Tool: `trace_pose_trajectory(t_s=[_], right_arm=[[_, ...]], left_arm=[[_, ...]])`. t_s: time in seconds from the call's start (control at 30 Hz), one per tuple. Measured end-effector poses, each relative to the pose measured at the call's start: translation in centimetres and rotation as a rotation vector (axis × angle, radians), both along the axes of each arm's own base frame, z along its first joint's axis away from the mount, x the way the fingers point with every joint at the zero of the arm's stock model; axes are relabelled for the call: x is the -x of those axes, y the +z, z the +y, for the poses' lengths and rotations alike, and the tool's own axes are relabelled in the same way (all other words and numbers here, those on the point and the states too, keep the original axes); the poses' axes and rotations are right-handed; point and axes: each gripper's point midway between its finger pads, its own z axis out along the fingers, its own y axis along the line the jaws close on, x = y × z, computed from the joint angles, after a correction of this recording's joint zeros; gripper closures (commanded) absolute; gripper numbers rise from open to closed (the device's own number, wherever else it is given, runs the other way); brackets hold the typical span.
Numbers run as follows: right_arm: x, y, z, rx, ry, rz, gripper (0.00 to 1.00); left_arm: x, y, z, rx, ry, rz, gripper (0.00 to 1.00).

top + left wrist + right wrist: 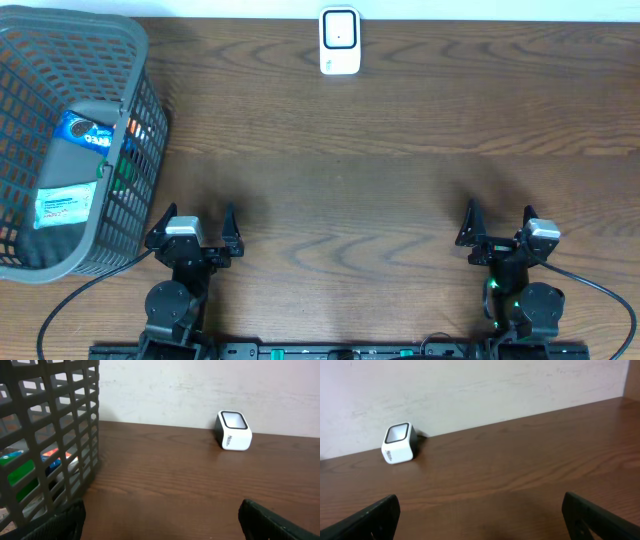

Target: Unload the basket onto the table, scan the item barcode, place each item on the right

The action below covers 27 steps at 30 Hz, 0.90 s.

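Both arms sit at the near edge of the desk [380,170]. The left gripper [197,216] and right gripper [499,212] are each spread wide, holding nothing and touching nothing. In the wrist views only their dark fingertips show, at the lower corners.

At the desk's left edge, just beside the left arm, stands a grey lattice basket [148,110]. Inside lies a white and pale-teal packet, with a blue packet [85,128] beyond it. Something green [20,472] and a patch of orange-red show through the basket wall, too obscured to name.

The white scanner [339,40], its window tilted upward, rests at the middle of the far edge, well apart from both grippers and the basket. The desk is dark brown wood grain, and a pale, scuffed wall [200,385] runs behind it.
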Motion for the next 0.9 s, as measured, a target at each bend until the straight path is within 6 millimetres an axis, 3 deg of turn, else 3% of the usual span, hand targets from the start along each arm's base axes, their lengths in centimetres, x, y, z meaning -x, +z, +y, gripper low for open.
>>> trace_pose_trajectory(t_s=[0.33,0.9], right_arm=[[0.00,0.00,0.00,0.000,0.000,0.000,0.01],[0.00,0.00,0.00,0.000,0.000,0.000,0.01]], left_arm=[[-0.08,-0.40,0.11,-0.183,-0.012,0.011,0.02],[-0.08,-0.40,0.11,-0.205,-0.015,0.011,0.02]])
